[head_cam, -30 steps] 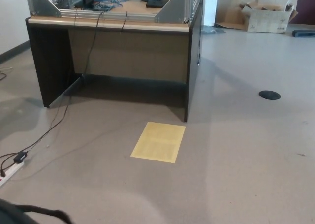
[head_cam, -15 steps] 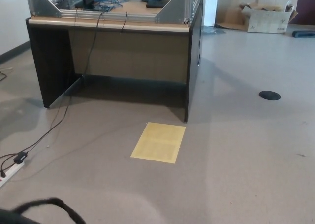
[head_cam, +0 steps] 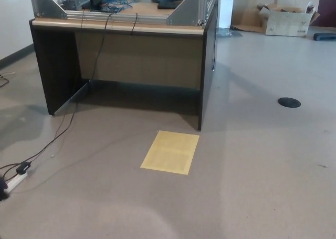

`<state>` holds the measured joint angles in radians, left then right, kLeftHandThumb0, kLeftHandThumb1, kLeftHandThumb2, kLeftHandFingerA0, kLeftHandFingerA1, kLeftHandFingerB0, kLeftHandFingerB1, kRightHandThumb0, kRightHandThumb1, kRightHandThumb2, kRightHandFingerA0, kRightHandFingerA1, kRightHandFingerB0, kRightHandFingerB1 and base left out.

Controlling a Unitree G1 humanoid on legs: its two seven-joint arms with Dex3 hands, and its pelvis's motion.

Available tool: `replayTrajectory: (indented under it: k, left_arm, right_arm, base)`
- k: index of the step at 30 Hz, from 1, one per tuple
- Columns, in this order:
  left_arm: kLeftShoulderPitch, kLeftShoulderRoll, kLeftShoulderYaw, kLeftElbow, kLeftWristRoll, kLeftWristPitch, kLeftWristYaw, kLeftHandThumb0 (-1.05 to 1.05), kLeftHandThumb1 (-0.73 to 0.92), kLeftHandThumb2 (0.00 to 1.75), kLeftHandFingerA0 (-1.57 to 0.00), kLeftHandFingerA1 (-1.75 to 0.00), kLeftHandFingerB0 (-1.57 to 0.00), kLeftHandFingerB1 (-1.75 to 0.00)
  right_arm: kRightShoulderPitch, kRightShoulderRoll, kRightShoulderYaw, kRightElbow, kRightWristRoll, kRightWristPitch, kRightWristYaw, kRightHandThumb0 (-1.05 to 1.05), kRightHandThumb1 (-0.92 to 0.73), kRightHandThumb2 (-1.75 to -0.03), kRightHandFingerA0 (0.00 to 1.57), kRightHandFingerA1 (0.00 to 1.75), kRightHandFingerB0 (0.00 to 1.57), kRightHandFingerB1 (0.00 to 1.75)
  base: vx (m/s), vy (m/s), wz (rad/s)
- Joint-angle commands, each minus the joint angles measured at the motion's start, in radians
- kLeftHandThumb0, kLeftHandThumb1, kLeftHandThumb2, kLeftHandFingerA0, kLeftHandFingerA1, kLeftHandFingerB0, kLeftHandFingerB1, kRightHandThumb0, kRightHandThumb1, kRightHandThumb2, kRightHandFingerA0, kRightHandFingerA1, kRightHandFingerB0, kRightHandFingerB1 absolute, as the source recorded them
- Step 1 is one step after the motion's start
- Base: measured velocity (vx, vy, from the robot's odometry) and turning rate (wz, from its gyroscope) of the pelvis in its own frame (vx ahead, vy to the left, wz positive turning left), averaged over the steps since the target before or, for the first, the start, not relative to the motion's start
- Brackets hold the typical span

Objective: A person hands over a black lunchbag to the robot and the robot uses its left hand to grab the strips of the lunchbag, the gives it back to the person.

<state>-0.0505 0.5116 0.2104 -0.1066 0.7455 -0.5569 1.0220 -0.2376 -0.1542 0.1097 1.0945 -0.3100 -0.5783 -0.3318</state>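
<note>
Head view shows neither robot hand, no person, and no black lunchbag; the state of the fingers on either hand cannot be told, since both hands lie outside the picture. The one relation the coming move turns on, which way the lunchbag's straps lie from the left hand's fingers and how their long axis runs, cannot be established from this view. What is present: a smooth grey floor (head_cam: 252, 186), a dark-sided desk with a pale wooden front panel (head_cam: 136, 58), its tabletop (head_cam: 118, 24) carrying aluminium framing and cables, and a flat yellow rectangular sheet (head_cam: 170, 152) lying on the floor just in front of the desk's right front corner. A white power strip with a black cable (head_cam: 14, 179) lies at the left edge, a round black floor cap (head_cam: 289, 102) sits well to the right, and an open cardboard box (head_cam: 286, 19) stands in the far right background. Judgement: no handover is in view, so the left hand would be the one to present once the bag appears.
</note>
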Motion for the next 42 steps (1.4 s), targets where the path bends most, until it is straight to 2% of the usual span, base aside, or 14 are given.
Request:
replayTrajectory:
  k: [1, 5, 7, 12, 21, 22, 24, 28, 33, 37, 38, 39, 41, 42]
  left_arm:
    - [-0.234, 0.060, -0.063, 0.109, 0.076, -0.065, -0.010, -0.10, 0.52, 0.58, -0.88, -1.73, -0.72, -1.61]
    - [-0.475, 0.049, -0.152, 0.212, 0.117, -0.049, -0.032, -0.09, 0.57, 0.54, -0.83, -1.75, -0.65, -1.64]
    - [-0.587, 0.047, -0.204, 0.280, 0.138, -0.064, -0.037, -0.09, 0.60, 0.55, -0.76, -1.75, -0.54, -1.70]
    - [-0.830, -0.019, -0.310, 0.402, 0.129, -0.037, -0.128, -0.13, 0.58, 0.53, -0.78, -1.75, -0.59, -1.64]
    - [-0.951, -0.038, -0.377, 0.503, 0.132, -0.022, -0.102, -0.14, 0.57, 0.54, -0.78, -1.75, -0.59, -1.65]
    - [-1.205, -0.163, -0.460, 0.708, 0.139, 0.007, -0.166, -0.19, 0.54, 0.52, -0.80, -1.73, -0.56, -1.57]
    - [-1.321, -0.214, -0.497, 0.809, 0.152, 0.037, -0.197, -0.19, 0.54, 0.52, -0.79, -1.74, -0.56, -1.58]
    - [-1.399, -0.256, -0.531, 0.908, 0.156, 0.046, -0.188, -0.16, 0.56, 0.51, -0.74, -1.75, -0.57, -1.64]
    - [-1.476, -0.311, -0.579, 1.019, 0.157, 0.054, -0.174, -0.21, 0.57, 0.51, -0.71, -1.73, -0.51, -1.58]
    - [-1.504, -0.348, -0.610, 1.070, 0.135, 0.051, -0.173, -0.19, 0.55, 0.54, -0.72, -1.73, -0.61, -1.59]
    - [-1.507, -0.367, -0.626, 1.078, 0.137, 0.055, -0.169, -0.28, 0.51, 0.52, -0.74, -1.66, -0.75, -1.38]
    - [-1.507, -0.383, -0.639, 1.079, 0.138, 0.058, -0.171, -0.28, 0.51, 0.52, -0.74, -1.66, -0.75, -1.38]
    - [-1.516, -0.403, -0.661, 1.094, 0.147, 0.060, -0.144, -0.24, 0.54, 0.54, -0.74, -1.72, -0.64, -1.57]
    - [-1.522, -0.413, -0.676, 1.101, 0.161, 0.071, -0.122, -0.24, 0.54, 0.54, -0.74, -1.72, -0.64, -1.57]
  right_arm:
    - [0.009, -0.015, -0.007, 0.009, 0.011, -0.001, 0.004, -0.36, -0.63, -0.58, 0.50, 0.46, 0.47, 0.39]
    - [0.000, -0.013, -0.008, 0.004, 0.010, 0.007, 0.001, -0.36, -0.63, -0.58, 0.51, 0.46, 0.47, 0.39]
    - [-0.003, -0.009, -0.015, -0.001, 0.022, 0.004, 0.012, -0.36, -0.62, -0.58, 0.52, 0.47, 0.48, 0.39]
    - [-0.008, -0.014, -0.014, -0.002, 0.018, 0.001, 0.011, -0.38, -0.64, -0.59, 0.51, 0.45, 0.47, 0.39]
    - [-0.014, -0.013, -0.014, 0.002, 0.018, 0.000, 0.014, -0.38, -0.64, -0.59, 0.51, 0.45, 0.47, 0.39]
    - [-0.053, -0.015, -0.024, 0.007, 0.026, 0.016, 0.014, -0.37, -0.62, -0.58, 0.51, 0.46, 0.48, 0.39]
    - [-0.081, -0.013, -0.025, 0.010, 0.026, 0.027, 0.017, -0.38, -0.62, -0.58, 0.52, 0.47, 0.48, 0.40]
    - [-0.079, -0.008, -0.025, 0.007, 0.028, 0.026, 0.016, -0.37, -0.61, -0.58, 0.53, 0.47, 0.49, 0.40]
    - [-0.073, -0.019, -0.015, 0.006, 0.020, 0.008, 0.036, -0.35, -0.64, -0.59, 0.51, 0.47, 0.47, 0.39]
    - [-0.090, -0.019, -0.013, 0.012, 0.018, 0.024, 0.046, -0.35, -0.64, -0.59, 0.51, 0.47, 0.48, 0.39]
    - [-0.089, -0.019, -0.013, 0.012, 0.017, 0.024, 0.044, -0.35, -0.63, -0.58, 0.52, 0.48, 0.47, 0.39]
    - [-0.086, -0.018, -0.011, 0.010, 0.015, 0.025, 0.040, -0.35, -0.63, -0.58, 0.52, 0.48, 0.47, 0.39]
    - [-0.087, -0.017, -0.014, 0.009, 0.018, 0.023, 0.039, -0.34, -0.64, -0.58, 0.52, 0.47, 0.48, 0.39]
    - [-0.087, -0.017, -0.016, 0.007, 0.020, 0.022, 0.040, -0.34, -0.64, -0.58, 0.52, 0.47, 0.48, 0.39]
  base:
    - [0.00, 0.000, 0.00]
    - [0.00, 0.000, 0.00]
    - [0.00, 0.000, 0.00]
    - [0.00, 0.000, 0.00]
    - [0.00, 0.000, 0.00]
    - [0.00, 0.000, 0.00]
    - [0.00, 0.000, 0.00]
    - [0.00, 0.000, 0.00]
    - [0.00, 0.000, 0.00]
    - [0.00, 0.000, 0.00]
    - [0.00, 0.000, 0.00]
    - [0.00, 0.000, 0.00]
    - [0.00, 0.000, 0.00]
    - [0.00, 0.000, 0.00]
